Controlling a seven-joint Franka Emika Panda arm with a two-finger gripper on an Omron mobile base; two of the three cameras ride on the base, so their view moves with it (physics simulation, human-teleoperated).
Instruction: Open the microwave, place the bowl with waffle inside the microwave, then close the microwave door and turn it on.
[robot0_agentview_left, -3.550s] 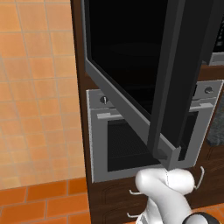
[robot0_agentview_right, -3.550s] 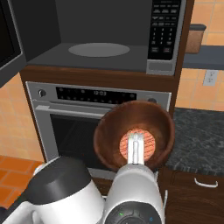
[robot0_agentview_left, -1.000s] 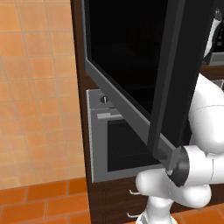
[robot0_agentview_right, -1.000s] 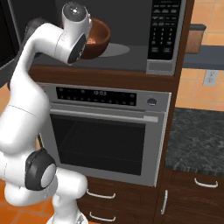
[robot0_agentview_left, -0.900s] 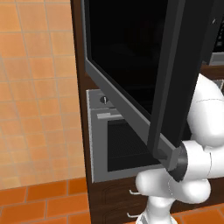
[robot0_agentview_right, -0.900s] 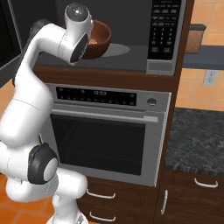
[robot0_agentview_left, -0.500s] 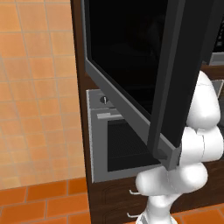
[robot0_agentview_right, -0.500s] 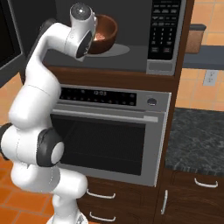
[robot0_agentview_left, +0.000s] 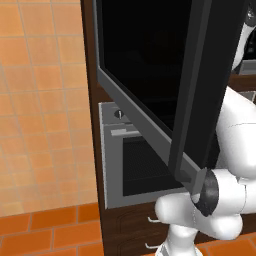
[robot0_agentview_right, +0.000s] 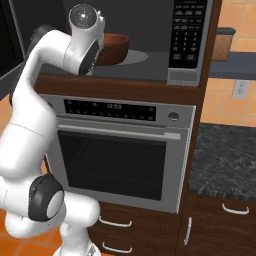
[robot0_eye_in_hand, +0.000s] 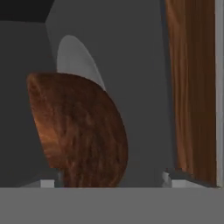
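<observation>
The microwave stands open, with its grey cavity and pale turntable showing. Its door, black glass in a grey frame, swings far out to the left. The brown wooden bowl is inside the cavity, low over the turntable's left part. My gripper reaches in from the left and is open beside the bowl's near rim. In the hand view the bowl looms close, rolled on its side, and runs down to the fingers. The waffle is hidden inside the bowl.
The microwave's keypad panel is at the cavity's right. Below is the silver oven with display and horizontal handle. A dark stone counter lies to the right, over wooden drawers. Orange tiled wall is left of the cabinet.
Over the last second my arm carried the bowl into the cavity, then brought it down and slightly back left toward the turntable. The door has stayed open.
</observation>
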